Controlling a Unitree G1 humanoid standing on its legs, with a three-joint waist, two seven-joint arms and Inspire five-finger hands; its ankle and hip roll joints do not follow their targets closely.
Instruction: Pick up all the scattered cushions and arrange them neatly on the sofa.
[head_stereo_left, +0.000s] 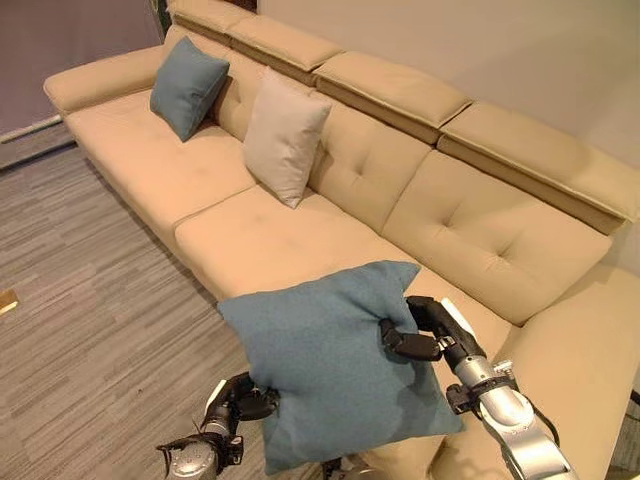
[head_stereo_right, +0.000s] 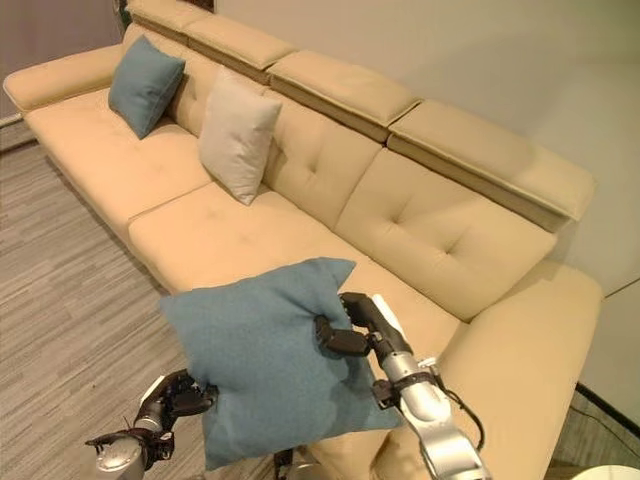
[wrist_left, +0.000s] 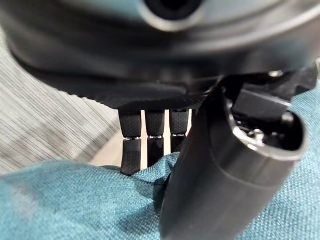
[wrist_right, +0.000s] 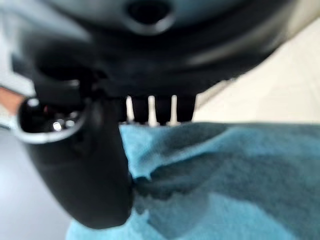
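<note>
Large blue cushion (head_stereo_left: 335, 360) held off the floor (head_stereo_left: 90, 290) before the sofa (head_stereo_left: 300, 240) front edge, left hand (head_stereo_left: 245, 400) and right hand (head_stereo_left: 415, 335) pinching opposite edges. Small blue cushion (head_stereo_left: 188, 85) and beige cushion (head_stereo_left: 284, 135) lean against the backrest, well apart from it.

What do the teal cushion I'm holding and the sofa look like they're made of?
The teal cushion, pinched by the left robot hand and the right robot hand, looks like matte woven fabric: fine weave and soft creases show in the wrist views. The sofa looks like smooth tufted leather or faux leather with a slight sheen; which one is unclear.
</note>
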